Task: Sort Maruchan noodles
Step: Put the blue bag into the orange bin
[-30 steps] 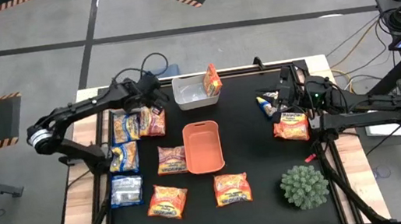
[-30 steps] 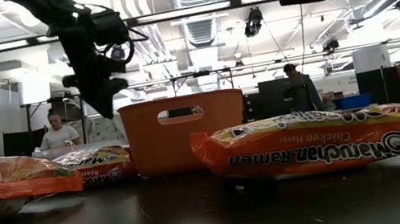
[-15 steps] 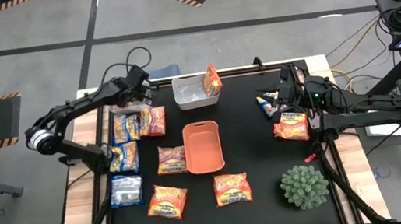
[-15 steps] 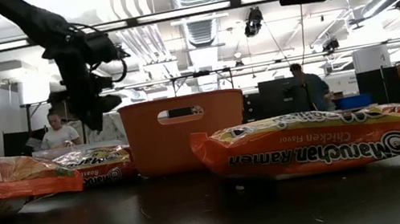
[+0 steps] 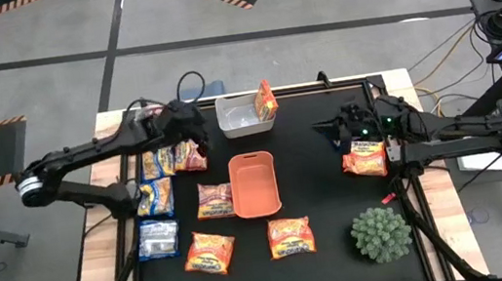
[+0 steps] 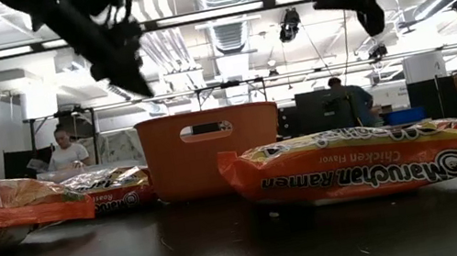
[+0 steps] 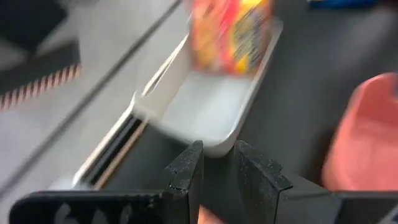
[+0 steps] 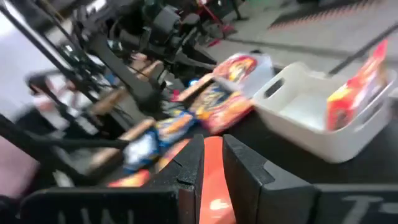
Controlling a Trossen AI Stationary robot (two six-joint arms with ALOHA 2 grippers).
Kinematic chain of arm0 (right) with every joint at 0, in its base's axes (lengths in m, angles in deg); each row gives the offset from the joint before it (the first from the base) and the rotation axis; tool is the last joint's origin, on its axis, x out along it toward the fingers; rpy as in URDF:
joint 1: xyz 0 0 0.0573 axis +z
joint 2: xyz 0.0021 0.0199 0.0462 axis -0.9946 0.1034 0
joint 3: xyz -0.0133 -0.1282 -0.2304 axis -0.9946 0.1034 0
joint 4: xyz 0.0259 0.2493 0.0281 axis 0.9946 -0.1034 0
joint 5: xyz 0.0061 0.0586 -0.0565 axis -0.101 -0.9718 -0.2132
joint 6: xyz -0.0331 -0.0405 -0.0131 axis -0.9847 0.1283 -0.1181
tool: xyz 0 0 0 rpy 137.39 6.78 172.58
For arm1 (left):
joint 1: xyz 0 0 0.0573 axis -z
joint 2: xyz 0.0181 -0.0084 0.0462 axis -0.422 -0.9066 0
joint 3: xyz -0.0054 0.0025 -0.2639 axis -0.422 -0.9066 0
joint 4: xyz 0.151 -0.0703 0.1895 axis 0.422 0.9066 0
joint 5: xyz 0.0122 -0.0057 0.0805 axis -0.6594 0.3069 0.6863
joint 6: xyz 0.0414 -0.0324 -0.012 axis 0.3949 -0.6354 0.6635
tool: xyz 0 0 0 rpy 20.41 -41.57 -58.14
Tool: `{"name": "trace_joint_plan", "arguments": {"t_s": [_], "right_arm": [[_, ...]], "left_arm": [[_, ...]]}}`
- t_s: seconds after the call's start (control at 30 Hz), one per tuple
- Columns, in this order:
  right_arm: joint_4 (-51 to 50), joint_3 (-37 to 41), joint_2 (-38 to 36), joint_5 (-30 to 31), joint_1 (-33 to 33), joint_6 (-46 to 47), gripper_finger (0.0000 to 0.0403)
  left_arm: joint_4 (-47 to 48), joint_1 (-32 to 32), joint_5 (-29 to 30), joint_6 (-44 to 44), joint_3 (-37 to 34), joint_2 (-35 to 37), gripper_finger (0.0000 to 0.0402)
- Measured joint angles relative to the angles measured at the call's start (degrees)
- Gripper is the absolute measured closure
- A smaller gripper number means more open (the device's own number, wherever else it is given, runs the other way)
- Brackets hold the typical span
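I take the orange tray [image 5: 254, 183] in the middle of the black surface [image 5: 314, 166] as my landmark. The left gripper [image 5: 199, 131] hangs above the surface behind the tray and to its left, just beside the white bin [image 5: 240, 116], which stands directly behind the tray. In the left wrist view its fingers [image 7: 186, 171] are close together with only a thin gap, and I see nothing between them. One noodle packet [image 5: 266, 100] leans upright inside the white bin, at the bin's right end.

Most of the noodle packets [image 5: 163, 160] lie to the left of the tray: a short row right under the left gripper, then a blue and yellow one [image 5: 155, 197], a pale silvery one [image 5: 158, 238] nearer the front, and one orange packet [image 5: 214, 200] touching or almost touching the tray's left wall. In front of the tray lie two more orange packets [image 5: 210, 252], apart from each other.

The right gripper [image 5: 323, 127] is to the right of the tray, raised, pointing toward the tray. Its fingers [image 8: 186, 165] stand nearly together and are empty. One orange packet [image 5: 365, 158] lies under the right arm, slightly in front of the gripper. A green spiky ball [image 5: 380, 233] sits at the front right of the tray.
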Motion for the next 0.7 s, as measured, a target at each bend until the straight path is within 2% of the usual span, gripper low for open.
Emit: {"name": "trace_joint_plan", "arguments": {"t_s": [0.1,0.23,0.43,0.57,0.7], "right_arm": [[-1.1,-2.7,3.4,0.0,0.7,4.8,0.0355],[-9.2,-8.4,10.1,0.0,2.6,7.8,0.0355],[-34.3,-18.6,20.6,0.5,3.5,11.8,0.0355],[-50.6,-24.7,26.6,4.7,3.4,12.4,0.0355],[-62.2,-29.9,31.8,10.2,3.3,12.5,0.0354]], "left_arm": [[-4.6,4.0,0.0,3.5,0.0,0.3,0.0326],[-8.5,7.9,-0.1,7.7,0.0,0.1,0.0326],[-8.0,10.8,-0.1,9.2,0.0,-0.3,0.0326],[-7.9,11.8,0.0,9.2,0.0,-0.2,0.0326],[-8.0,12.2,-0.1,9.0,0.0,-0.2,0.0326]]}}
